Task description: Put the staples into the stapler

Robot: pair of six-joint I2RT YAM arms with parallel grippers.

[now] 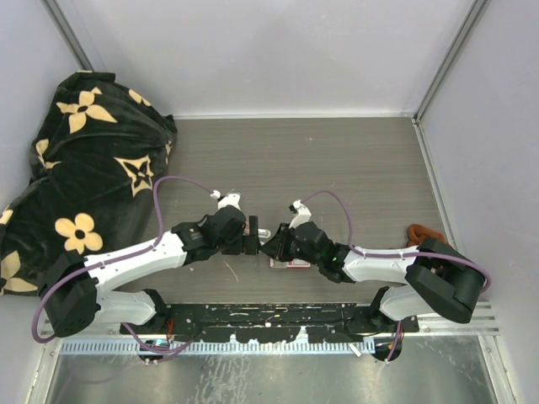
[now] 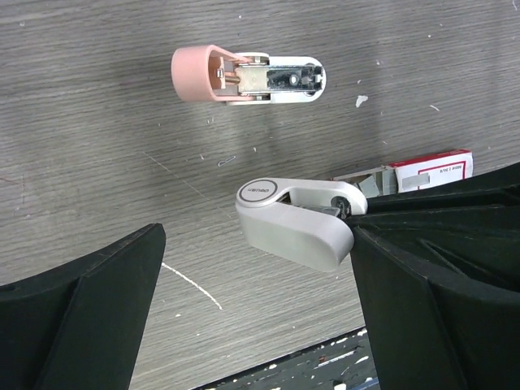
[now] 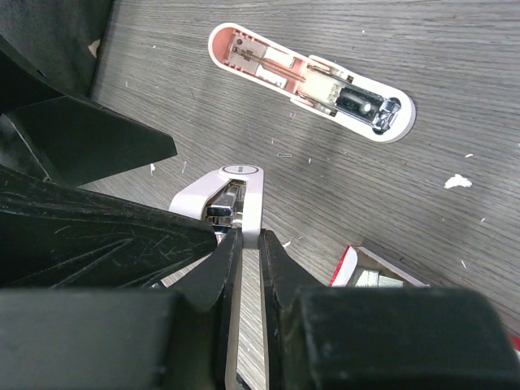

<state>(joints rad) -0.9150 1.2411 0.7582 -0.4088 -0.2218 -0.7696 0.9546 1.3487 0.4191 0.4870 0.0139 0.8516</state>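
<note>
A small white stapler [image 3: 240, 188] hangs open just above the table, and my right gripper [image 3: 250, 237] is shut on its thin lower arm. In the left wrist view the same white stapler [image 2: 296, 221] sits between the fingers of my left gripper [image 2: 256, 244], close to the right finger [image 2: 422, 292]. That gripper is wide open and grips nothing. The staples box [image 2: 426, 166], with a red-and-white label and its tray slid partly out, lies on the table behind the stapler; it also shows in the right wrist view [image 3: 366, 275] and the top view [image 1: 290, 263]. No loose staple strip shows.
A second stapler, pink and white [image 2: 248, 75], lies opened flat on the table beyond the grippers [image 3: 313, 81]. A black cloth with cream flowers [image 1: 84, 160] fills the far left. An orange-brown object [image 1: 421, 232] lies at the right edge. White walls surround the table.
</note>
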